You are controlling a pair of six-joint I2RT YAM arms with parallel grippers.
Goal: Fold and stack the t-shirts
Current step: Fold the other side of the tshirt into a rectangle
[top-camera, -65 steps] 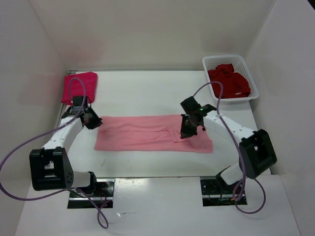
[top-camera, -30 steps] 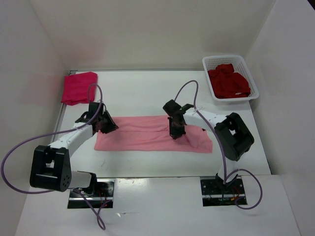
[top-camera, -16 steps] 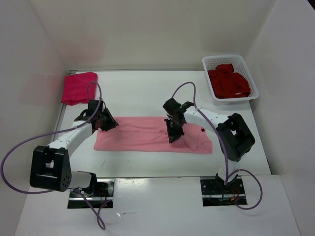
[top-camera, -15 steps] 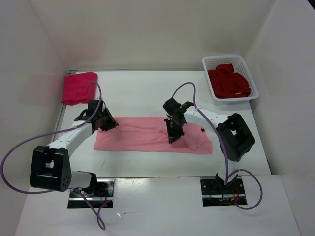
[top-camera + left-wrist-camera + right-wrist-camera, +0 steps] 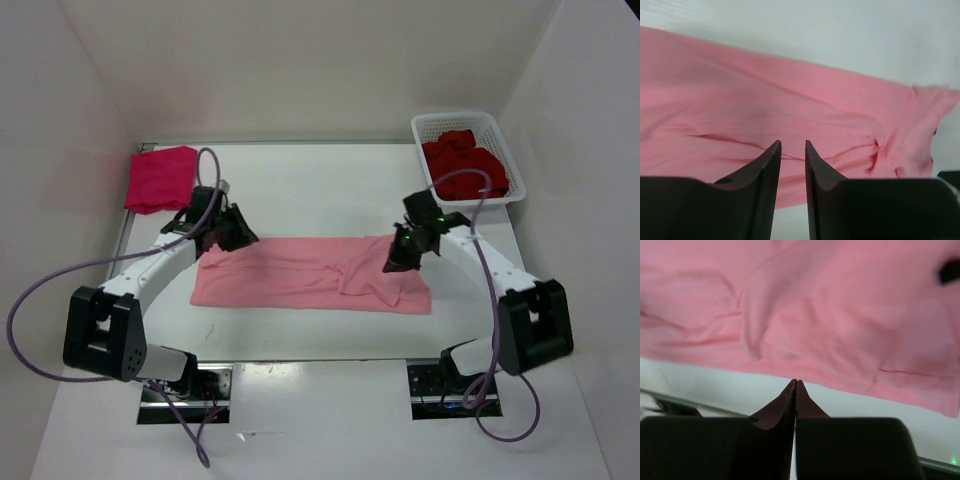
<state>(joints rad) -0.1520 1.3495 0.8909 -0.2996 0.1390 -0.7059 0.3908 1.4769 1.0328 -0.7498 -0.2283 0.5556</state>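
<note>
White basket [image 5: 450, 118], perhaps plastic, far right

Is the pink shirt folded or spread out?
Partly folded: the pink shirt lies flat as one long strip with layered creases, not a compact bundle.

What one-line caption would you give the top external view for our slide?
Left gripper and right gripper at the spread light pink t-shirt; magenta t-shirt folded far-left.

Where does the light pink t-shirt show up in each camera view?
Top external: light pink t-shirt spread across the middle of the white table.
Left wrist: fills most of the frame.
Right wrist: covers the upper part.
Shared landmark: bare table along the shirt's long edge.
</note>
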